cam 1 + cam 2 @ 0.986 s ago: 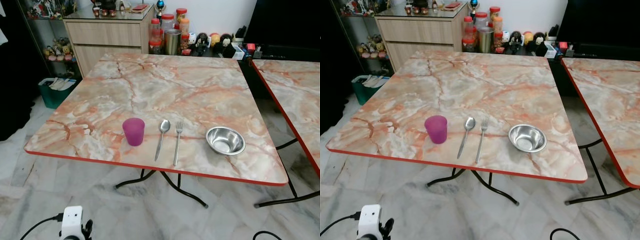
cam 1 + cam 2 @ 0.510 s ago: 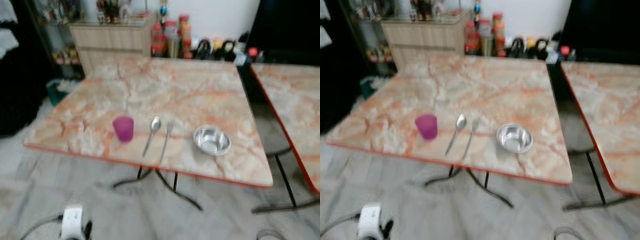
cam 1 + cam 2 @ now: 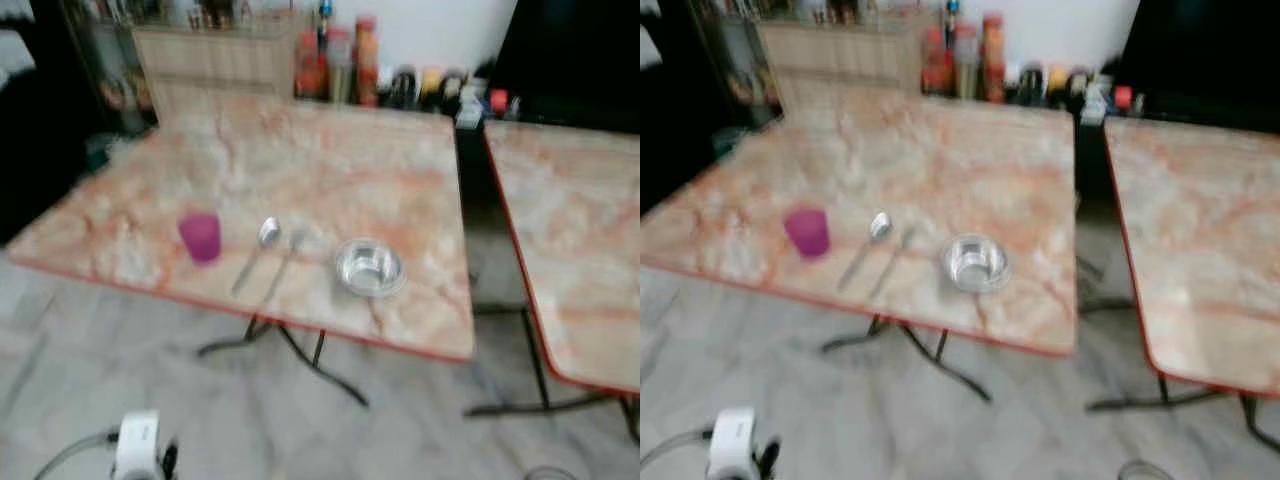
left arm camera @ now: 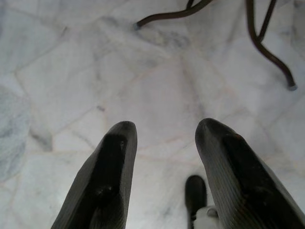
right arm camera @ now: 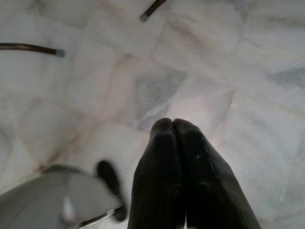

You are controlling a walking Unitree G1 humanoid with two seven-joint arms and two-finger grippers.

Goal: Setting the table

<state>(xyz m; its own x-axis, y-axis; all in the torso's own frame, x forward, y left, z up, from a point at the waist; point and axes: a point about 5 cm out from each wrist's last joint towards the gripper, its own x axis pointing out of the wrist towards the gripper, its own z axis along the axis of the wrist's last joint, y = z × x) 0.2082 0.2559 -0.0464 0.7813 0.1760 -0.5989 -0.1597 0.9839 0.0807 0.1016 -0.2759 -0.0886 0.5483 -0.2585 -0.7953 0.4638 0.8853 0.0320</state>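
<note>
Four things sit near the table's (image 3: 330, 170) front edge; your left gripper (image 4: 164, 143) hangs open, right gripper (image 5: 174, 143) closed; walking blurs your eyes, so you could bump it.

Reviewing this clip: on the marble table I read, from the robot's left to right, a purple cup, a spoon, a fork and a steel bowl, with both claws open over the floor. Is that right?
Not quite. The right claw is shut, fingertips pressed together in the right wrist view. The left claw is open over the floor. The purple cup, spoon, fork and steel bowl stand as you say.
</note>
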